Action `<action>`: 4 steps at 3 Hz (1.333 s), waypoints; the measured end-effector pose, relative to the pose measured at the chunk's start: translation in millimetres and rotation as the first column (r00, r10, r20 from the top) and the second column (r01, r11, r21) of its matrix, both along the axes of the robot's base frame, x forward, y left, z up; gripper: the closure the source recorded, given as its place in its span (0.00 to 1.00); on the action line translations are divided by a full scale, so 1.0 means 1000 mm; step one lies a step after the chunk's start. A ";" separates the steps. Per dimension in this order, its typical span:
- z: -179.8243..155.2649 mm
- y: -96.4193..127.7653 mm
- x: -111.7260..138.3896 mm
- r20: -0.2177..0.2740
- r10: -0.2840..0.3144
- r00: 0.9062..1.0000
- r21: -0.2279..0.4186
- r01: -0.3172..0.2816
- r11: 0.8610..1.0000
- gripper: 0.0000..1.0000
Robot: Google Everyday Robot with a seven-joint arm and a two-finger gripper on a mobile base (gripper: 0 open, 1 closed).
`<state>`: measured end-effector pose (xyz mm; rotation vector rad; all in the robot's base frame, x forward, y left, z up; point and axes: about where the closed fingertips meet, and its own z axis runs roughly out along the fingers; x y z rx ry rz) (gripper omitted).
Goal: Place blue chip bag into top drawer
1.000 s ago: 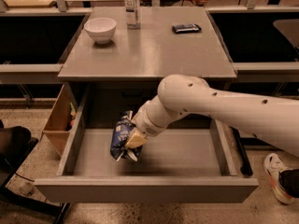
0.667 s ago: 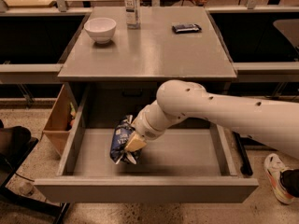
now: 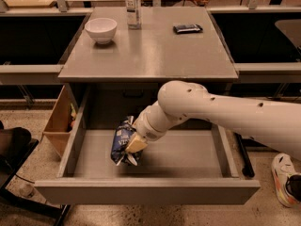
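Hand opening to release blue chip bag, low inside top drawer. Risk: crinkly foil snags the hand on release, dragging the bag back out.

Small move here. The arm has sagged a touch at its rounded elbow since a second ago, and the hand has come down with it, deeper into the top drawer, left of the middle. The blue chip bag, being let go by the opening hand, has ridden down too. Its crumpled lower end now sits nearer the drawer floor, though whether it touches, I can't tell. Most of that drop came early in the second. From the last look to this one there's only the faintest shift, with the bag leaning a hair more toward the drawer's front.
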<state>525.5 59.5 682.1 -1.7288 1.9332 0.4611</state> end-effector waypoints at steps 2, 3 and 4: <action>0.000 0.000 0.000 0.000 0.000 1.000 0.000 0.000 1.000 0.12; 0.000 0.000 0.000 0.000 0.000 1.000 0.000 0.000 1.000 0.00; 0.004 0.002 0.000 -0.005 0.032 0.999 -0.009 -0.032 0.999 0.00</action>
